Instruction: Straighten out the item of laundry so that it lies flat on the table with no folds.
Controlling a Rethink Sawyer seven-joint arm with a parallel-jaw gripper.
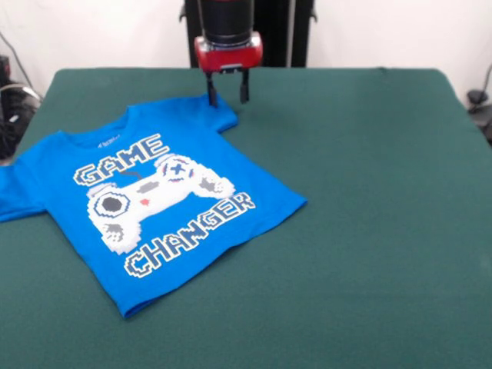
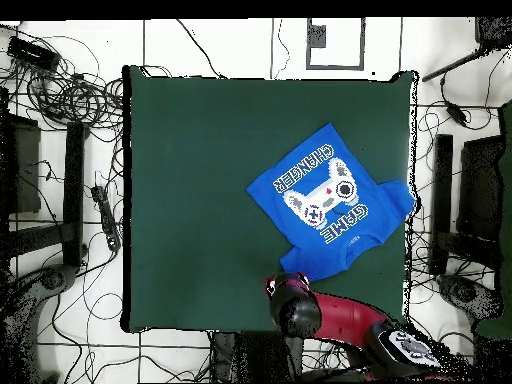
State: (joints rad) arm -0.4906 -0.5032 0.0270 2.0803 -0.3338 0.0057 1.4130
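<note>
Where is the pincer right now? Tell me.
In the front view the pincer hangs open at the table's far edge, with one finger at the blue shirt's far sleeve.

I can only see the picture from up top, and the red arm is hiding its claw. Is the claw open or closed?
Observer: Open. In the front view the gripper points down with its two fingers apart.
Operator: Is it grabbing the blue shirt?
Observer: No. One fingertip is at the edge of the T-shirt, by its far sleeve. The other is over the bare table. Nothing is pinched between them, and I cannot tell if the near one touches the cloth.
</note>
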